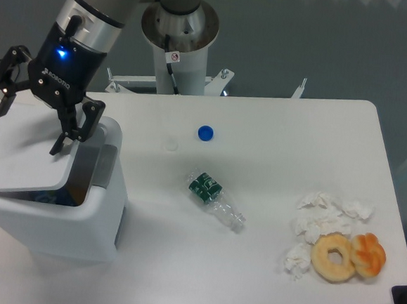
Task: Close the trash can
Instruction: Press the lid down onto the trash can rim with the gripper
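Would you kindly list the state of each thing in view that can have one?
trash can: upright, not fully closed, gap at right.
lid: lowered, nearly flat.
gripper: open, fingers spread above the lid.
plastic bottle: lying on its side, uncapped.
blue cap: loose on the table.
tissues: crumpled.
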You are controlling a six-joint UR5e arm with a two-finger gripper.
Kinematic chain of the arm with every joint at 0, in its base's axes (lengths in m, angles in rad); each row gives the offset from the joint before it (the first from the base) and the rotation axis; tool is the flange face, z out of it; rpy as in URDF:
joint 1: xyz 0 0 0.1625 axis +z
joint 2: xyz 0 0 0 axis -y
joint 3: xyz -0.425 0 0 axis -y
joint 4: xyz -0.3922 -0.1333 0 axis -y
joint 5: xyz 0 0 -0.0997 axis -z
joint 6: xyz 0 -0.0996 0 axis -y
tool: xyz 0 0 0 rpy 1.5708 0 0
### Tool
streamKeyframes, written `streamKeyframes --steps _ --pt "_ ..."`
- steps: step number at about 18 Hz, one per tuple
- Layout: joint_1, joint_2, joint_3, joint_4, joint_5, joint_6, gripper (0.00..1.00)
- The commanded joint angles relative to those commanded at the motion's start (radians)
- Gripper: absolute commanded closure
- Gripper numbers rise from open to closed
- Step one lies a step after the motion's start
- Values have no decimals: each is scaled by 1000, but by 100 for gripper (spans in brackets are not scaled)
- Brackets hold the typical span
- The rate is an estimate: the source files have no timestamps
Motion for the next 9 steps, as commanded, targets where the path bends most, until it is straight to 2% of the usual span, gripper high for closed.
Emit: streamKeyframes --steps 9 --pt "17 -3 -28 0 0 54 0"
